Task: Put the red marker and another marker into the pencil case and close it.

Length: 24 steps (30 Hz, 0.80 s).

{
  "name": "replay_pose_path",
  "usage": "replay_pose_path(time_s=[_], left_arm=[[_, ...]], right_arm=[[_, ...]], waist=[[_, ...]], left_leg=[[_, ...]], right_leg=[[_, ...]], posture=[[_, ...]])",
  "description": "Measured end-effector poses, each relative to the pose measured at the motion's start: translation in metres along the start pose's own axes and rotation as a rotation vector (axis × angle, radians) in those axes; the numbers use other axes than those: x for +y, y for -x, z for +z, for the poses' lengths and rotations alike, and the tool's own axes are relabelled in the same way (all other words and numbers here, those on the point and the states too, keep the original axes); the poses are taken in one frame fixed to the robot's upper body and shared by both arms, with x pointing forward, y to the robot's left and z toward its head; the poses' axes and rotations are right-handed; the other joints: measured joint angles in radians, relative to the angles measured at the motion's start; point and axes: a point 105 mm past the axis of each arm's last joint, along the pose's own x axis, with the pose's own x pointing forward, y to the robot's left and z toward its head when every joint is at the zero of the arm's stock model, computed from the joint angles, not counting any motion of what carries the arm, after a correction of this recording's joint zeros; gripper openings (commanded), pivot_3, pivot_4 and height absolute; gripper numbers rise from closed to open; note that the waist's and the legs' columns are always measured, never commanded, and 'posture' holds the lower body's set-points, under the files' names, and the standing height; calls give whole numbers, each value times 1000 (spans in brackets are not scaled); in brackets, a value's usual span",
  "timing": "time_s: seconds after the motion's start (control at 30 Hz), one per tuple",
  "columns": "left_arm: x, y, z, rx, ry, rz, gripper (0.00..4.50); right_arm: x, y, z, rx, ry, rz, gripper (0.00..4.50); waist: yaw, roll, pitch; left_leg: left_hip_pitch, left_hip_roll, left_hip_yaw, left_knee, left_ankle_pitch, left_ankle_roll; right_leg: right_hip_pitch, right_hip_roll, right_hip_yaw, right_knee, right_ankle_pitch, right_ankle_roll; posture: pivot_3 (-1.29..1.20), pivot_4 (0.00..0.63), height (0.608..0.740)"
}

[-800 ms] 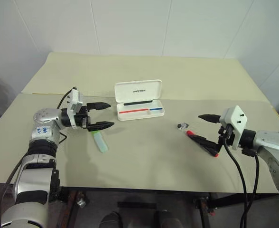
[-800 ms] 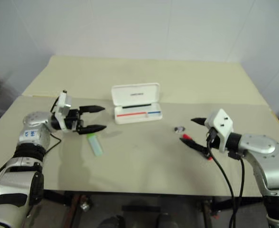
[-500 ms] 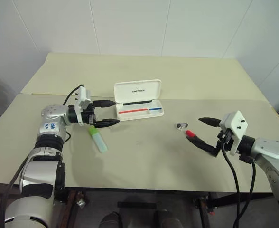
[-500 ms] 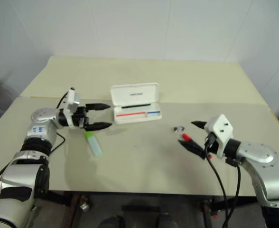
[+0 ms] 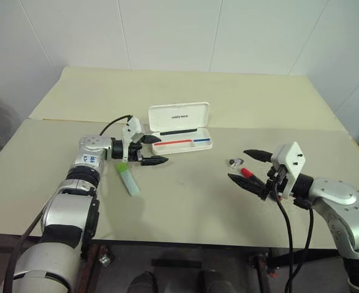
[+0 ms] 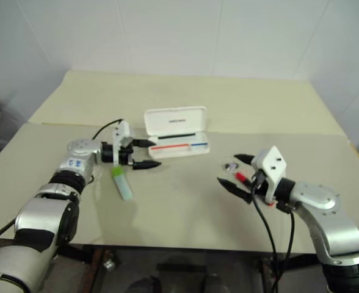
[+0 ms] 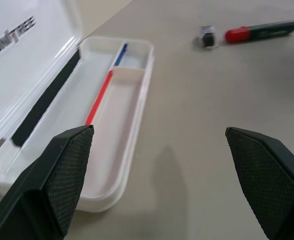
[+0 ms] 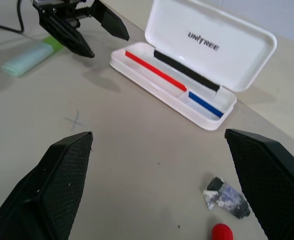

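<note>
White pencil case open; red marker on table.

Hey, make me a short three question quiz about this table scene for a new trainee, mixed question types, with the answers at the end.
1. True or false: the pencil case stands open with nothing loaded inside.
2. Which item lies nearest the right gripper? A) the green highlighter B) the red marker C) the pencil case
3. Fill in: the left gripper hovers between the green highlighter and the ____.

Key:
1. True; lid up, tray showing just its black, red and blue stripes.
2. B; its red end sits between the open fingers, beside a small crumpled scrap.
3. Pencil case.
</note>
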Motion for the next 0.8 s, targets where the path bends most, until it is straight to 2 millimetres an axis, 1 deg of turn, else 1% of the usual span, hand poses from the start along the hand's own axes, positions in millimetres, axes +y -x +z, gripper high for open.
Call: replay_pose_path(time_s=[0.13,0.2,0.37,0.5,0.7,0.8], left_arm=[[-1,-12,-10,121,-49,11,4489],[0,-15,-9,130,-52,27,4489],[3,-24,-2,150,-87,53,4489],[2,-27,-7,183,-88,55,4489],[-1,-30,-13,248,-112,35,4489],[-1,-33,-12,273,-130,36,4489]], right_arm=[[7,4,-12,23,-36,-12,4500],[10,6,-16,30,-45,-22,4500],[13,8,-18,31,-53,-45,4500],[14,8,-14,22,-41,-55,4500],[14,9,-16,28,-46,-71,4500],[13,9,-16,28,-45,-73,4500]], waist=[[2,0,0],[2,0,0],[0,-1,0],[-2,-1,0],[0,-1,1],[0,-1,1]], left_leg=[[0,0,0,0,0,0],[0,0,0,0,0,0],[0,0,0,0,0,0],[0,0,0,0,0,0],[0,0,0,0,0,0],[0,0,0,0,0,0]], right_leg=[[0,0,0,0,0,0],[0,0,0,0,0,1],[0,0,0,1,0,1],[0,1,0,1,0,1],[0,1,0,0,0,1],[0,1,0,0,0,1]], posture=[[0,150,740],[0,150,740],[0,150,740],[0,150,740],[0,150,740],[0,150,740]])
